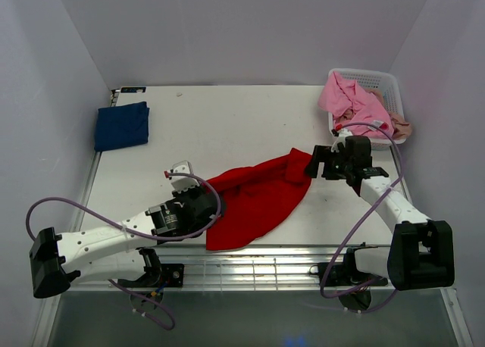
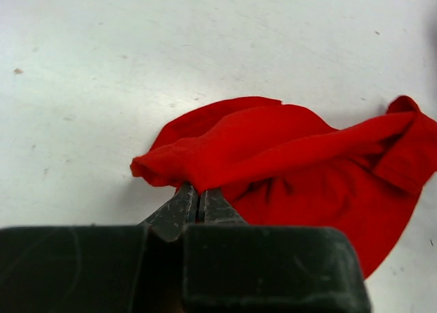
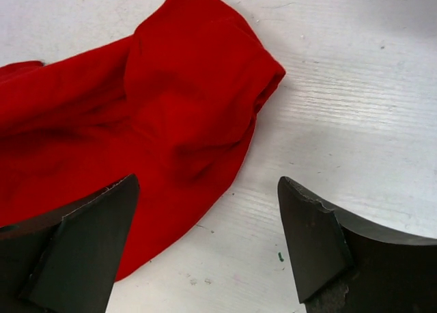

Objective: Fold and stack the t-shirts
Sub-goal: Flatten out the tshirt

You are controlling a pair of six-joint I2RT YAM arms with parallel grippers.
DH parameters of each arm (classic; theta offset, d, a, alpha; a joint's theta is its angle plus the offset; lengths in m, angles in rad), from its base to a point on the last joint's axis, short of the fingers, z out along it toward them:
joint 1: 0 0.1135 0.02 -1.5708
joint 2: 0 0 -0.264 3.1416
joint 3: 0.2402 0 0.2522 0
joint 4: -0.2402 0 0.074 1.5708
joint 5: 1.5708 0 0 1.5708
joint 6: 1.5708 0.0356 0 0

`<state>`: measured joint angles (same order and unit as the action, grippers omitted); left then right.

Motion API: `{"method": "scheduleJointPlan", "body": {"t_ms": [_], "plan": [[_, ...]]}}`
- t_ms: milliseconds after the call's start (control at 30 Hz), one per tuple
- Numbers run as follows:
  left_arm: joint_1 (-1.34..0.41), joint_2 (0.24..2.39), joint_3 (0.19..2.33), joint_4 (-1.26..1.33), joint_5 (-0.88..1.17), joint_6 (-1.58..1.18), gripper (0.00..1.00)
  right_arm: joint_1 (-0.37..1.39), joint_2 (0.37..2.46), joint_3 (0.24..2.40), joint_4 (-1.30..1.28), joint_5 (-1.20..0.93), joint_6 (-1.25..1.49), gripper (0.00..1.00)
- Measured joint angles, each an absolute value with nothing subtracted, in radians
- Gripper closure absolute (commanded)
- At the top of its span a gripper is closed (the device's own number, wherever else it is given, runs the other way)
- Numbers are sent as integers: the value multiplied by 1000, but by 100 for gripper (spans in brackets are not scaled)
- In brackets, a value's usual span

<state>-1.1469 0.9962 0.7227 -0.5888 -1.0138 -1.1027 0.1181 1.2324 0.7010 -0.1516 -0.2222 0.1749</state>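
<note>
A bright red t-shirt (image 1: 258, 197) lies crumpled on the white table in front of both arms. My left gripper (image 2: 199, 193) is shut, its tips pinching the near left edge of the red t-shirt (image 2: 287, 156), which bunches up over them. My right gripper (image 3: 205, 203) stands open just above the table, with the shirt's right corner (image 3: 184, 101) lying between and beyond its fingers; nothing is gripped. A folded navy blue t-shirt (image 1: 121, 126) rests at the far left. Pink t-shirts (image 1: 350, 104) spill out of a basket at the far right, with a beige one (image 1: 402, 129) beside them.
The white lattice basket (image 1: 379, 80) stands at the table's far right corner, close behind my right arm. Purple-grey walls enclose the table on three sides. A metal rail runs along the near edge by the arm bases.
</note>
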Motion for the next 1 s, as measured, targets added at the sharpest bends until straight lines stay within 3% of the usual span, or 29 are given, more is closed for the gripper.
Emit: {"method": "scheduleJointPlan", "body": {"t_ms": [333, 567, 767, 1000], "plan": [[-1147, 981, 741, -837, -1105, -1353, 100, 154, 1229, 678, -65, -418, 196, 35], [-1147, 1020, 797, -842, -1127, -1354, 100, 362, 1260, 687, -6, -406, 199, 44], [-1147, 1026, 796, -846, -1123, -1353, 100, 403, 1410, 730, 6, -283, 201, 43], [-1147, 987, 792, -846, -1119, -1351, 100, 415, 1398, 729, 7, -101, 199, 41]]}}
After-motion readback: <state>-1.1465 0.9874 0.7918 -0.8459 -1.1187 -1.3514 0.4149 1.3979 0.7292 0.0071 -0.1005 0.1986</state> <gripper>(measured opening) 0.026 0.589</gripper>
